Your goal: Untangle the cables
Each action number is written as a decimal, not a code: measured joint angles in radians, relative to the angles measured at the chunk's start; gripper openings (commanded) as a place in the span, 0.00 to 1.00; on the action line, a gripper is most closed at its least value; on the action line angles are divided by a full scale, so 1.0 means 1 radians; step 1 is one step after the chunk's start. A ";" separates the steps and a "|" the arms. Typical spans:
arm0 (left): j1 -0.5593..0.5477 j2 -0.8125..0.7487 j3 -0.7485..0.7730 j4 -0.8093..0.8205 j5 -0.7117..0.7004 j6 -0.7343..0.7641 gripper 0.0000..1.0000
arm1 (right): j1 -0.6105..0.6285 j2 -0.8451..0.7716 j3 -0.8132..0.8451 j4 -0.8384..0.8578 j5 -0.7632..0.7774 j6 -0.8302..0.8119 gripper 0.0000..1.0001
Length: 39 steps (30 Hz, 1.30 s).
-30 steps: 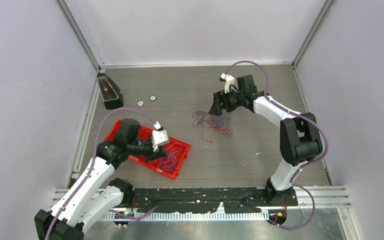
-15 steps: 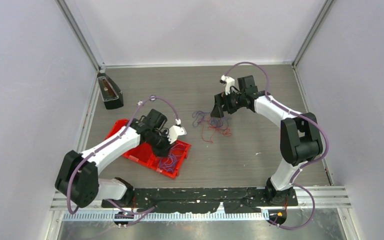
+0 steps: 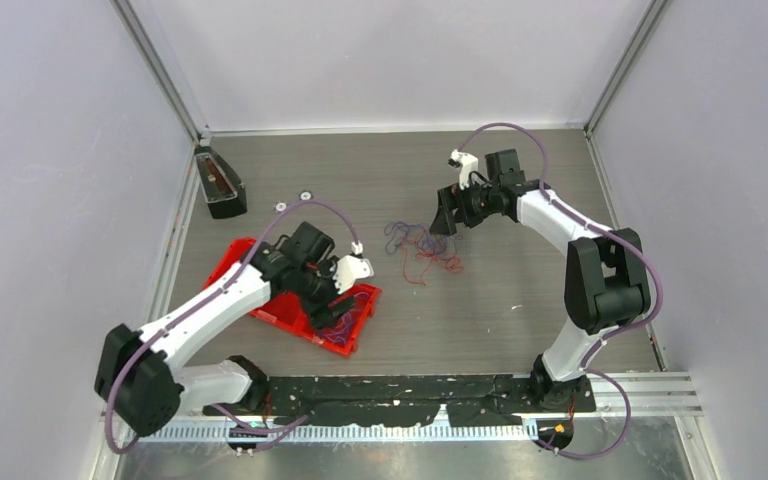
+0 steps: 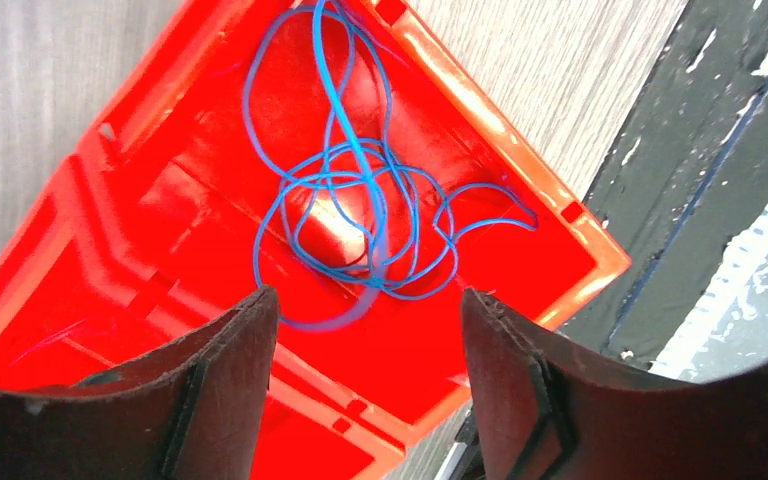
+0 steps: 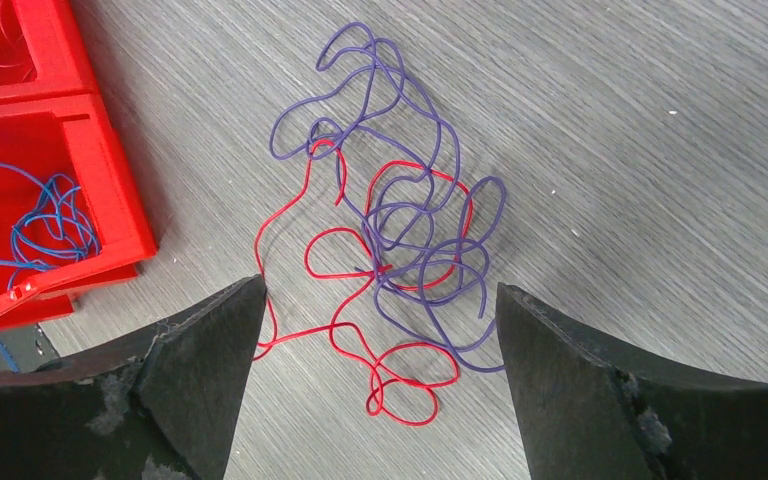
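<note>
A tangle of red and purple cables (image 3: 422,247) lies on the table near the middle. In the right wrist view the red cable (image 5: 405,423) loops through the purple cable (image 5: 455,358). My right gripper (image 5: 380,285) hovers open just above this tangle (image 3: 443,222), touching nothing. A blue cable (image 4: 360,200) lies curled in the red tray (image 4: 160,200). My left gripper (image 4: 368,300) hangs open over that tray (image 3: 332,305), nothing between its fingers. The blue cable (image 5: 50,225) also shows at the left edge of the right wrist view.
The red tray (image 3: 363,322) sits front left of the tangle. A black box (image 3: 220,182) stands at the back left, with two small rings (image 3: 280,207) beside it. A black strip (image 3: 410,390) runs along the near edge. Walls enclose three sides.
My left gripper has opened over the tray, and the blue cable now lies loose below it. The left arm shifted its pose. The right gripper drifted slightly right.
</note>
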 measured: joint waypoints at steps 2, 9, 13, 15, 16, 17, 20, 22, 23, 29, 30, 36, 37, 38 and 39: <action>0.000 -0.049 0.021 -0.021 -0.002 -0.001 0.73 | -0.002 -0.005 0.000 -0.004 -0.003 -0.005 0.91; 0.000 -0.163 0.055 -0.034 -0.008 0.005 0.72 | -0.002 -0.006 0.002 -0.010 -0.014 -0.009 0.91; 0.000 -0.173 0.055 -0.017 -0.008 0.027 0.69 | -0.002 -0.006 0.003 -0.010 -0.020 -0.008 0.91; 0.006 -0.162 0.058 0.002 -0.004 0.034 0.67 | -0.002 -0.006 0.003 -0.010 -0.023 -0.008 0.91; 0.009 -0.152 0.063 0.011 -0.001 0.038 0.65 | -0.002 -0.006 0.003 -0.010 -0.024 -0.008 0.91; 0.013 -0.143 0.069 0.019 0.001 0.041 0.64 | -0.002 -0.006 0.003 -0.011 -0.025 -0.008 0.91; 0.031 -0.103 0.098 0.065 0.020 0.054 0.60 | -0.002 -0.006 0.003 -0.013 -0.026 -0.008 0.91; 0.039 -0.077 0.118 0.082 0.036 0.067 0.54 | -0.002 -0.006 0.003 -0.016 -0.025 -0.008 0.91; 0.041 -0.059 0.130 0.090 0.046 0.078 0.51 | -0.002 -0.006 0.003 -0.017 -0.025 -0.008 0.91; 0.042 0.055 0.182 0.104 0.103 0.119 0.44 | -0.004 -0.006 0.003 -0.023 -0.025 -0.008 0.91; 0.042 0.066 0.182 0.098 0.120 0.128 0.41 | -0.004 -0.006 0.003 -0.023 -0.025 -0.008 0.91; 0.042 0.085 0.167 0.086 0.158 0.151 0.18 | -0.012 -0.006 0.003 -0.023 -0.025 -0.008 0.90; 0.041 0.094 0.164 0.085 0.159 0.154 0.17 | -0.012 -0.006 0.003 -0.023 -0.025 -0.008 0.90; 0.042 0.105 0.159 0.085 0.159 0.159 0.16 | -0.013 -0.006 0.003 -0.023 -0.026 -0.008 0.90; 0.042 0.115 0.150 0.086 0.158 0.161 0.17 | -0.013 -0.006 0.003 -0.023 -0.026 -0.008 0.90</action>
